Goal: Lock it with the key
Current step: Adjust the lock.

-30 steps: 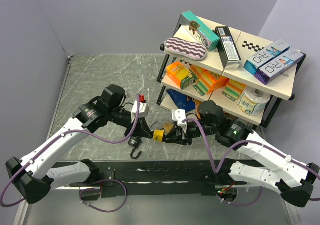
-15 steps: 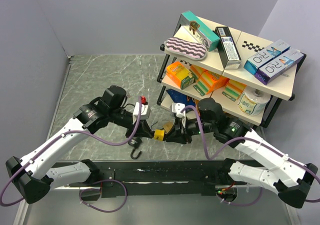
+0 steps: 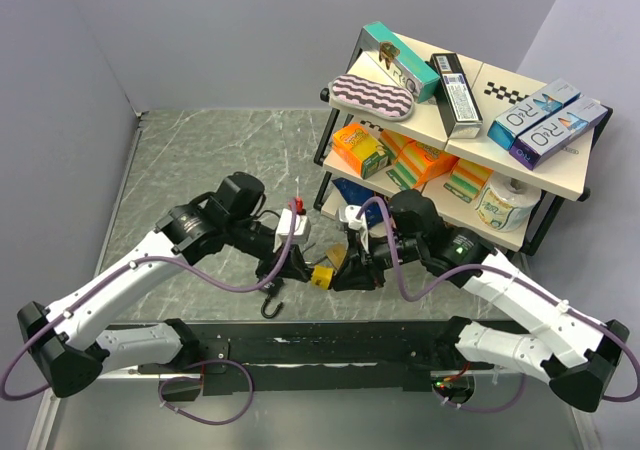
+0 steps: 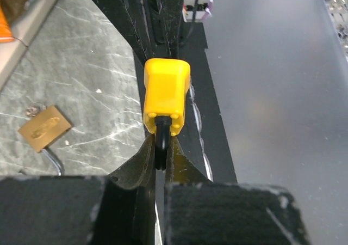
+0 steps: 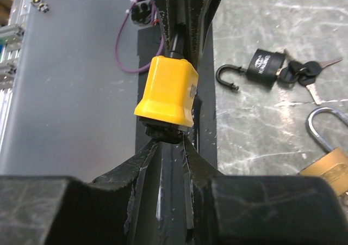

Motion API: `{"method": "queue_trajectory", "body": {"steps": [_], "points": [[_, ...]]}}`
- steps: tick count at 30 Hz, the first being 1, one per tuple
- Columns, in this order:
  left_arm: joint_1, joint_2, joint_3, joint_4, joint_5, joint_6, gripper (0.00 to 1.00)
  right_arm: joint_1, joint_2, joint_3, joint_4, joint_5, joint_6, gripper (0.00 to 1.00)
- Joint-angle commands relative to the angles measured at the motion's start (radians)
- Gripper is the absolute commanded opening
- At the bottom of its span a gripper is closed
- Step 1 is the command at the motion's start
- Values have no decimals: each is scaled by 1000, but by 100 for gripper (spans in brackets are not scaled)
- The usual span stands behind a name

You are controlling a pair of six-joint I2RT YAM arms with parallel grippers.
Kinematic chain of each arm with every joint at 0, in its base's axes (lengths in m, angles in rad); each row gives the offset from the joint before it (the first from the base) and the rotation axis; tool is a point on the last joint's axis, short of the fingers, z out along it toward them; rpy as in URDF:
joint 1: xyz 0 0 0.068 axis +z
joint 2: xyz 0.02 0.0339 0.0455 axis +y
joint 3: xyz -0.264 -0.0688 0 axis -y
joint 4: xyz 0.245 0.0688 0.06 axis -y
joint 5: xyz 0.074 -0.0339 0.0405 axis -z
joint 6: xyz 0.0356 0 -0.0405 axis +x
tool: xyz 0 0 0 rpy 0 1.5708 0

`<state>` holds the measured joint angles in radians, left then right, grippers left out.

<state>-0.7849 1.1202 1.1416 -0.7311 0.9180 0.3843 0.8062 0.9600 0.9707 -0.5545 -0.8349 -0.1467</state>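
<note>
**Padlocks: three.**
- One yellow padlock (image 3: 322,275) with a block-shaped plastic casing and a black shackle (image 4: 161,129). It is held off the grey marbled table (image 3: 220,150), near the front edge, between the two grippers.
- One small black padlock (image 5: 265,68) lying on the table with its shackle swung open.
- One brass padlock (image 5: 331,166) with a silver shackle, also lying on the table.

**Keys.**
- One bunch of black-headed keys (image 5: 300,71) touching the black padlock.
- One black key head (image 5: 163,132) seated in the yellow padlock's underside.

**Shelf rack: one.** A black-framed shelf rack (image 3: 560,167) stands at far right, stocked with boxes.

**Arms: two.** Both reach inward with elbows out, and their wrists meet nose to nose over the centre front.
- The left gripper (image 4: 161,147) is clamped tight on the black shackle.
- The right gripper (image 5: 168,141) has its jaws narrow, pinching the black key head.

**Views.**
- The left wrist view alone shows the shackle in its grip, with the brass padlock's body beside it on the table.
- The right wrist view alone shows the key end, the open black padlock and its key bunch.
- Only the top view takes in the rack and both arms.
</note>
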Motion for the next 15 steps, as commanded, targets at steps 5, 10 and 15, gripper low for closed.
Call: {"method": "queue_trajectory", "body": {"steps": [5,10,15], "points": [[-62,66,61,-34,45,85,1,27,16,85,148,-118,-93,14],[-108,85,70,-25,18,99,1,27,60,114,195,-125,-51,3],[-119,86,53,22,-2,52,1,28,85,118,260,-133,51,0]]}}
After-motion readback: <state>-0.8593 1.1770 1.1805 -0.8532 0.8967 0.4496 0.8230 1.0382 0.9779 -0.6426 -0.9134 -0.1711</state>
